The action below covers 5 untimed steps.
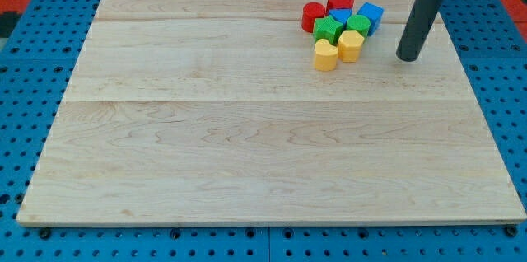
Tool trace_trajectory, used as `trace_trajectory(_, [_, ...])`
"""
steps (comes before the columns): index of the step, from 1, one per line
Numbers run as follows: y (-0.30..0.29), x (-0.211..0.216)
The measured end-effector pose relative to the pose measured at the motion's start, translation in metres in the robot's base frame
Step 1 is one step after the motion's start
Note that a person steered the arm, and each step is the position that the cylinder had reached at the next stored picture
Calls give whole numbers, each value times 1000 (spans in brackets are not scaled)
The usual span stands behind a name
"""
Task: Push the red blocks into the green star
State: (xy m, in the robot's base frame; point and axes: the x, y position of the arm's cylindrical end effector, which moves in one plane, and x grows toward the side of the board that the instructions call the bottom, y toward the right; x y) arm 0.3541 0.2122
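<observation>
A tight cluster of blocks sits near the view's top right of the wooden board [247,130]. A red round block [312,16] is at the cluster's left and a red star block [340,3] at its top. The green star block [328,30] lies just right of the red round block and below the red star, close to both. A green round block [358,24] is to its right. My tip [407,58] rests on the board to the right of the cluster, apart from every block.
A blue block [371,16] sits at the cluster's right and another blue block [338,16] in its middle. Two yellow blocks [326,55] [351,45] lie at the cluster's bottom. The board's right edge is close to my tip.
</observation>
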Motion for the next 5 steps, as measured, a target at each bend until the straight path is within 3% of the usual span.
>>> trace_trajectory(4, [-7,-130])
trace_trajectory(5, [-24,-145])
